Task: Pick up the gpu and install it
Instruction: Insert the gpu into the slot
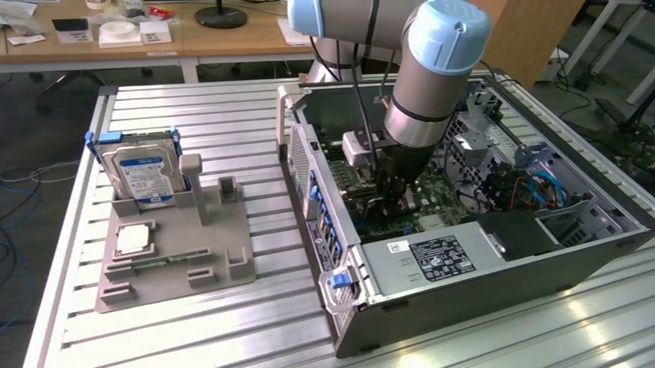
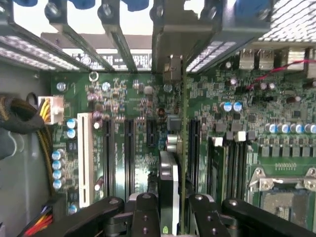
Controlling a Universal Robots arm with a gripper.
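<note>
Down inside the open computer case [image 1: 573,253], my gripper [image 1: 392,201] is shut on the gpu [image 1: 381,218], a dark thin card held over the motherboard. In the wrist view the gpu [image 2: 169,173] shows edge-on, running from between my black fingers [image 2: 147,215] up to its grey metal bracket [image 2: 170,49] at the case's rear slot frame. My gripper [image 2: 174,213] clamps it from both sides. The card stands among the long black expansion slots [image 2: 129,148]. Whether its edge sits in a slot is hidden.
A grey fixture [image 1: 205,264] lies on the slatted table at the exterior view's left. It carries a silver hard drive [image 1: 143,175] and a small square processor chip [image 1: 134,239]. The power supply [image 1: 435,259] fills the case's near corner. Cable bundles [image 2: 19,121] lie beside the motherboard.
</note>
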